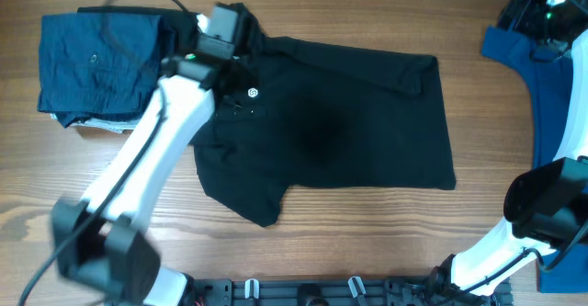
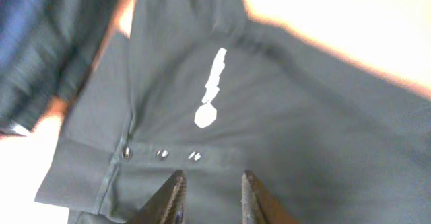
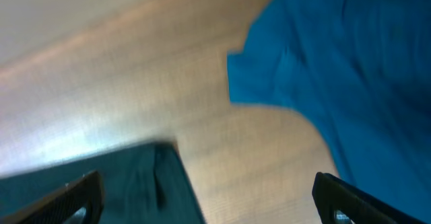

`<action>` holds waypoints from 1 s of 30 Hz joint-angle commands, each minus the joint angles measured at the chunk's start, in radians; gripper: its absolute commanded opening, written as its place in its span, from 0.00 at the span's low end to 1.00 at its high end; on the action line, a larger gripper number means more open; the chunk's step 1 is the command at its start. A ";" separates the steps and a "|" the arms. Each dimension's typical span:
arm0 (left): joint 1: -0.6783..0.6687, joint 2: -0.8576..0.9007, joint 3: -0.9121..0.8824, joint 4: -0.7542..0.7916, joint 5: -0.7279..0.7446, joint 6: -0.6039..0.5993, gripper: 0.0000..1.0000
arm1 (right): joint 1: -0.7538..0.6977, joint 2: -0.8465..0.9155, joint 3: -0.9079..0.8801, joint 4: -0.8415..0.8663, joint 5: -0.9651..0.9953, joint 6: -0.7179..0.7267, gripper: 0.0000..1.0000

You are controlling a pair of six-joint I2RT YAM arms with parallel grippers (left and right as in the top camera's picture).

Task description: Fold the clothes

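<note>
The black shirt (image 1: 349, 113) lies flat on the table (image 1: 367, 242), its length running left to right. The left gripper (image 2: 211, 180) hovers over its collar end, jaws slightly parted and empty, nearer than the right gripper (image 3: 209, 197), which is spread wide by the blue garment (image 3: 350, 62).

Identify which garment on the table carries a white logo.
The black shirt spread in the middle, logo near its collar beside the left pincer. The navy garment at left and the bright blue one at right show none.
</note>
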 commanded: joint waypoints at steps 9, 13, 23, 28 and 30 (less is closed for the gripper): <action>0.287 -0.228 0.016 -0.007 0.015 -0.002 0.79 | 0.029 0.023 -0.002 0.003 -0.310 -0.193 0.99; 0.353 -0.217 0.016 -0.026 0.016 -0.002 1.00 | 0.104 0.025 -0.032 -0.055 -0.260 -0.385 0.86; 0.362 -0.215 0.016 -0.036 0.016 -0.002 1.00 | 0.287 0.031 -0.181 -0.065 -0.103 -0.333 0.51; 0.363 -0.216 0.016 -0.036 0.016 -0.002 1.00 | 0.326 0.038 -0.299 0.008 -0.081 -0.020 0.40; 0.363 -0.216 0.016 -0.036 0.016 -0.002 1.00 | 0.330 0.040 -0.357 0.060 -0.042 0.060 0.39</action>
